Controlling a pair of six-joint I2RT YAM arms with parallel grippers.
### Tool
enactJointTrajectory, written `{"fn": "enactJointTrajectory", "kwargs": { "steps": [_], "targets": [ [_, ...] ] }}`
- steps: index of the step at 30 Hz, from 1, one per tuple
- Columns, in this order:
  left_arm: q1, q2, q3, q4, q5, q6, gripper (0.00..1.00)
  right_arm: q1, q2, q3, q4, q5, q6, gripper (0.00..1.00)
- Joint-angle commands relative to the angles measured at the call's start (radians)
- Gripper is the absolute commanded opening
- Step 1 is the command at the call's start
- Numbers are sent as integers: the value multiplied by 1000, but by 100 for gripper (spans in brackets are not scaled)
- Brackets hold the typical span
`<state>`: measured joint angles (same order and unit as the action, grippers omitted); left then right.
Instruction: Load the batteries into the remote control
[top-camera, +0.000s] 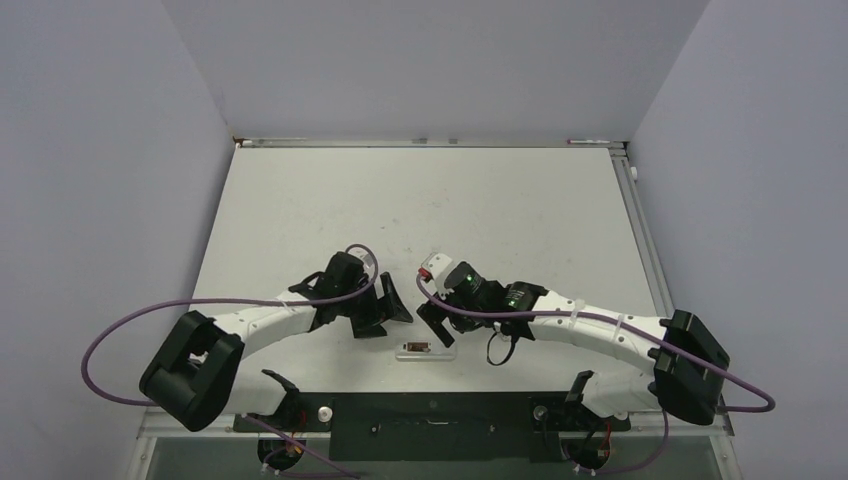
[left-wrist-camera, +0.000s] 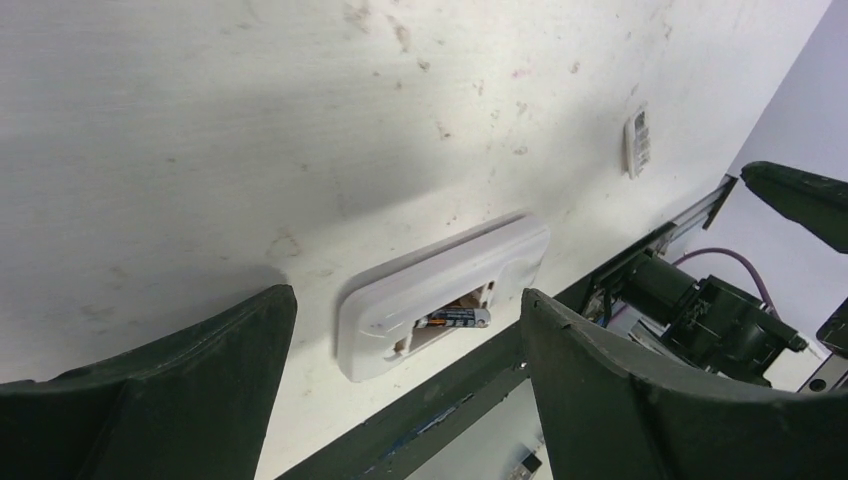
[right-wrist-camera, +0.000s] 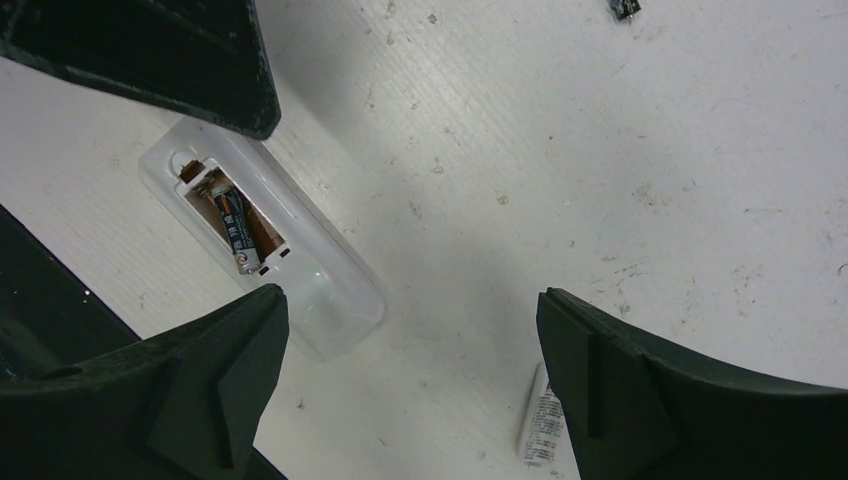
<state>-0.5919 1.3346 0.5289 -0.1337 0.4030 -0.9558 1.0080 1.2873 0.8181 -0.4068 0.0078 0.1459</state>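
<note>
The remote control (top-camera: 424, 350) lies back-up on the table near the front edge, between the two grippers. Its brownish recess is uncovered, and a dark battery (right-wrist-camera: 236, 231) lies lengthwise in it, also seen as the battery (left-wrist-camera: 456, 319) in the left wrist view. My left gripper (top-camera: 386, 312) hovers just left of the remote (left-wrist-camera: 440, 290), open and holding nothing. My right gripper (top-camera: 437, 325) hovers just right of the remote (right-wrist-camera: 300, 270), wide open and empty. Neither gripper touches it.
A small white labelled plate (right-wrist-camera: 541, 424) lies flat on the table beside the right gripper's finger, also seen as the plate (left-wrist-camera: 638, 142) in the left wrist view. A tiny dark object (right-wrist-camera: 625, 8) lies farther off. The black base rail (top-camera: 430, 412) runs along the near table edge.
</note>
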Motion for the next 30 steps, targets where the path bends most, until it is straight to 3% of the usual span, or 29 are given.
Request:
{"fn": "enactJointTrajectory", "kwargs": {
  "steps": [1,12,30],
  "targets": [
    [52,-72,44,-101,-53,66,80,6,39,49,9,-31,-23,95],
    [150,-314,29,-279,-103,90,80,8,170,142,-13,-186,-159,94],
    [182,-521,-49,-378,-57,43,80,22,356,248,3,-231,-233,90]
  ]
}}
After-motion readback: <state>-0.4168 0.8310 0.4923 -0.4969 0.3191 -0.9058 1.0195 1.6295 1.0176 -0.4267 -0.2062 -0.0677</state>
